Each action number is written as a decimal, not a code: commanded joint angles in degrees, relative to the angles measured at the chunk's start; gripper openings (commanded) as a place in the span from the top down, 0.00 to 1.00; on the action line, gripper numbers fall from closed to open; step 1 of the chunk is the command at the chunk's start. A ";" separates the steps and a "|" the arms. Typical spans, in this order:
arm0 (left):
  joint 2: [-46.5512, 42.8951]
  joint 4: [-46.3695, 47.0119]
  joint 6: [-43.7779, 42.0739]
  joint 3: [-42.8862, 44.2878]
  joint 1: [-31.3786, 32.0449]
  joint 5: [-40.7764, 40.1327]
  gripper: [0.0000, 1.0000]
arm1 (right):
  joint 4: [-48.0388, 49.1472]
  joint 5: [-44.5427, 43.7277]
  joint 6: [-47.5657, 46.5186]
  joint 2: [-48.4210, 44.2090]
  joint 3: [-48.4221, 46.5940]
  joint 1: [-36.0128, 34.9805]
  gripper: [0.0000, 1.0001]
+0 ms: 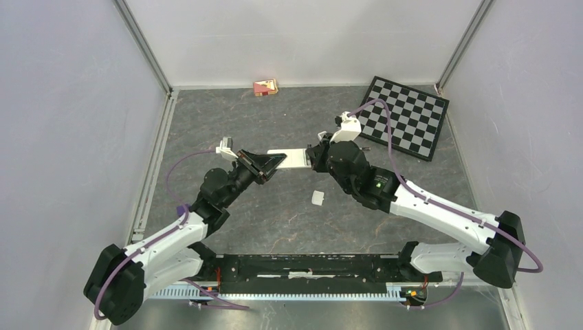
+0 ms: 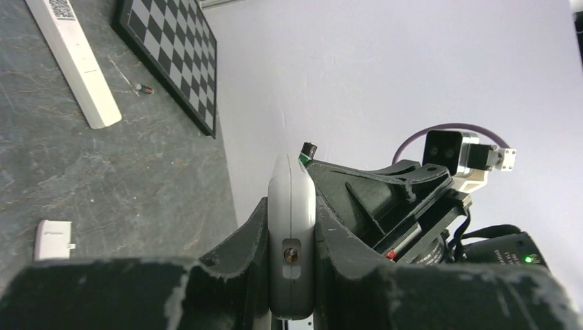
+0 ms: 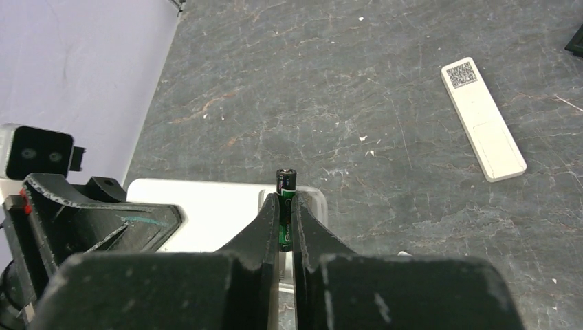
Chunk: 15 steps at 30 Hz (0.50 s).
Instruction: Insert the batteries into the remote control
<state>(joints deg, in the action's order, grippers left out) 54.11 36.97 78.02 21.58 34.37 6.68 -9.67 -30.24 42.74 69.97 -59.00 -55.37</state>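
Arm bases (image 1: 196,258) up front, grey marbled tabletop (image 1: 275,213), white walls (image 1: 309,41) behind.

Top view, table centre: white remote control (image 1: 292,158) | left gripper (image 1: 275,162) clamps its 9 o'clock end | right gripper (image 1: 316,157) at its 3 o'clock end, contact unclear | small white piece (image 1: 318,197) at 5 o'clock of the remote control, apart | checkerboard (image 1: 405,117) at 2 o'clock | red box (image 1: 265,87) at 12 o'clock, by the far wall

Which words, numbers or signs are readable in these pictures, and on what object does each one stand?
No text is legible.
QR-type code square on the slim white bar: no letters.
Label of the green-and-black battery in the right gripper: blurred.
Print on the small red box: too small.
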 commanded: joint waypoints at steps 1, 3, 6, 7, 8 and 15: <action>0.83 10.06 7.64 0.17 -0.17 2.45 0.98 | 2.68 -0.42 -1.59 -1.44 1.09 0.04 0.93; 1.71 12.06 8.82 0.08 -0.18 2.77 0.98 | 3.03 0.67 -1.61 -1.33 1.18 0.06 0.93; 3.16 15.08 10.48 -0.12 -0.15 3.03 0.98 | 3.23 1.68 -1.55 -1.36 1.70 0.01 0.92; 3.64 16.17 10.95 -0.29 -0.16 2.91 0.98 | 3.07 1.89 -1.42 -1.55 1.91 0.00 0.92; 3.92 16.92 11.27 -0.40 -0.25 2.91 0.98 | 3.24 2.14 -1.27 -1.99 2.30 0.00 0.92; 4.17 18.60 11.92 -0.32 -0.22 2.38 0.98 | 2.76 4.17 -0.72 -4.08 3.72 -0.04 0.85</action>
<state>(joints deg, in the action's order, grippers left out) 59.00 45.95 85.97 20.27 34.09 7.70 -6.76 -28.45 42.13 67.55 -56.75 -55.27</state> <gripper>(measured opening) 0.266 0.130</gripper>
